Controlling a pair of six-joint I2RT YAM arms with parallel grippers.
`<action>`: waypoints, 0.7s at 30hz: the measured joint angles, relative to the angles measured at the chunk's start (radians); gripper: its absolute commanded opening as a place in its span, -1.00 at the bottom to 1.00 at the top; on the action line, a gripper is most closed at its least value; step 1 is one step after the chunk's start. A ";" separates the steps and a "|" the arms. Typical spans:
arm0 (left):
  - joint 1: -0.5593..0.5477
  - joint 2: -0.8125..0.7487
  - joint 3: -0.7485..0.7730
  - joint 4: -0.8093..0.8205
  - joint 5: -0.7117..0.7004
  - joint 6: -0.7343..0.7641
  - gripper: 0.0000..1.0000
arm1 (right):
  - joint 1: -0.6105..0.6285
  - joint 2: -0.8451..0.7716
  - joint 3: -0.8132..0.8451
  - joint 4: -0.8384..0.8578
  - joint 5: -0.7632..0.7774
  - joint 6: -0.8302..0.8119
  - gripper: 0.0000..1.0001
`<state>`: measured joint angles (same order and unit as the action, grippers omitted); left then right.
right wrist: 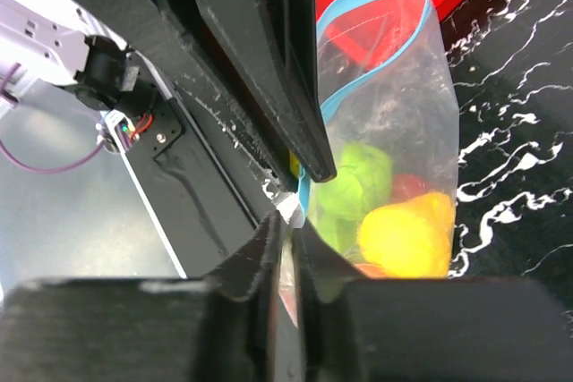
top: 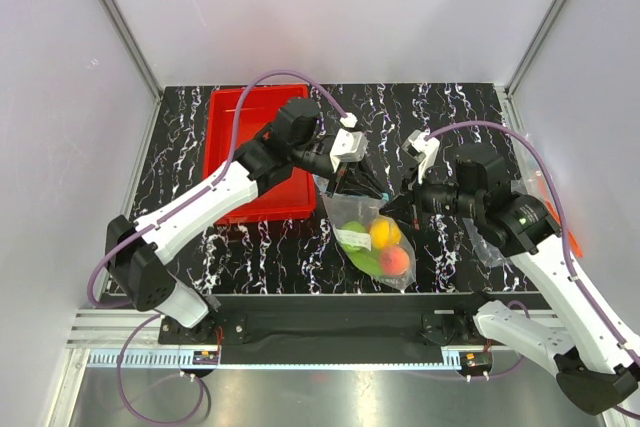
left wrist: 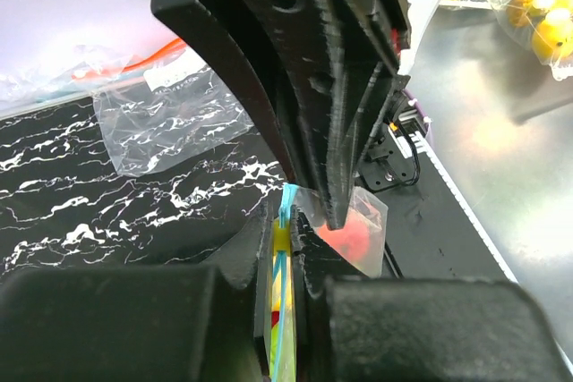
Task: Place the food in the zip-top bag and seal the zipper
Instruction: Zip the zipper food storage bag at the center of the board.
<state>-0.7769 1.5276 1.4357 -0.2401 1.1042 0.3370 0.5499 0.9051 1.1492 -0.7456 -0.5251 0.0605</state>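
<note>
Bare black marbled tabletop (top: 250,247) lies open at near left, in front of the red rectangular plastic tray (top: 232,162) that fills the far-left corner, and again along the far edge right of that tray. White walls (top: 300,17) close the left, far and right sides. The centre is blocked by the clear crinkly zip-top bag (top: 372,237) of toy fruit (top: 385,233), with the left pincer (top: 348,182) clamped on its mouth edge and the right pincer (top: 400,205) just beside it, while a flat clear plastic pouch (top: 487,247) lies at the right beside the right arm (top: 545,247).
</note>
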 measured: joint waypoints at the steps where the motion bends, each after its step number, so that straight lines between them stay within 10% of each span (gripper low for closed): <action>1: 0.000 0.000 0.002 -0.005 0.000 0.003 -1.00 | 0.000 0.000 0.003 0.000 0.003 0.001 -0.93; 21: 0.016 0.006 0.024 -0.060 0.003 0.076 -1.00 | 0.001 -0.074 0.015 -0.008 0.157 0.011 -1.00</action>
<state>-0.7612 1.5333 1.4601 -0.2996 1.1076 0.4129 0.5510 0.8310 1.1645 -0.7532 -0.3683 0.0719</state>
